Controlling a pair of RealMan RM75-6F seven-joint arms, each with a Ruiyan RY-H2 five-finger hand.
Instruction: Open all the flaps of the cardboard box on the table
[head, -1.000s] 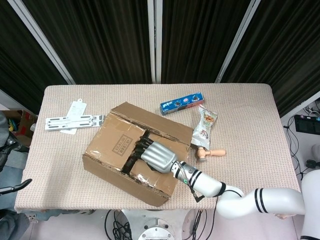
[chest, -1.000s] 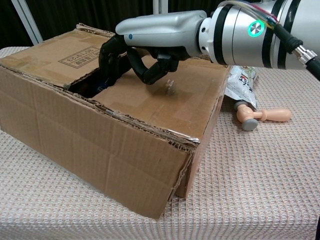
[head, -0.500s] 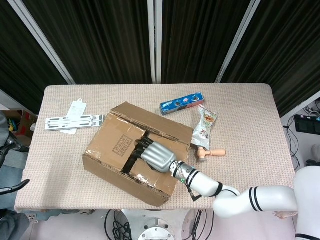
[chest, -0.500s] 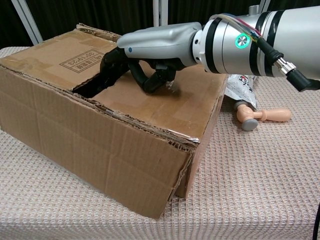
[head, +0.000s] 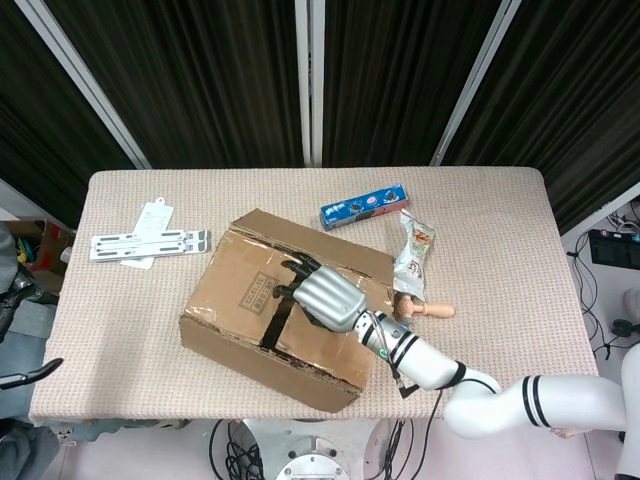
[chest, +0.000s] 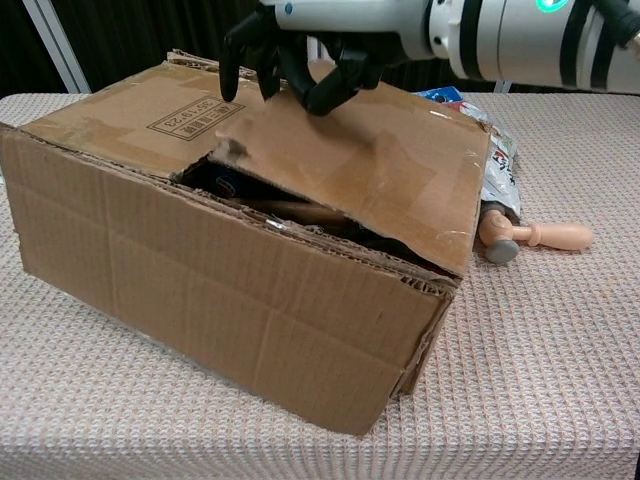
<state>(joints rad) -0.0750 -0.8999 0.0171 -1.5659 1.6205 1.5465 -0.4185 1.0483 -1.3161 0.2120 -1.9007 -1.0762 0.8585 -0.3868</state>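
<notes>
Far left: a white bracket-like part (head: 140, 241) with a tag lies flat on the tabletop (head: 120, 330), apart from the box.
Cardboard box: the cardboard box (head: 275, 320) sits left of centre on the tabletop; it has slid slightly rightward since a second ago.
Change: the right flap (chest: 360, 165), flat a second ago, now tilts up along the centre seam, showing dark interior.
Right hand: the right hand (head: 322, 296) has its fingers (chest: 262, 50) curled over that flap's edge, holding it.
Meaning: likely the first flap is coming open; the left flap (chest: 140, 115) lies closed.
Views: both views show the gap; only the head view shows the blue cookie packet (head: 364, 206).
Right: snack bag (head: 414, 250) and wooden-handled tool (head: 420, 310) beside the box.
Left hand: partly visible at the left edge of the head view.
</notes>
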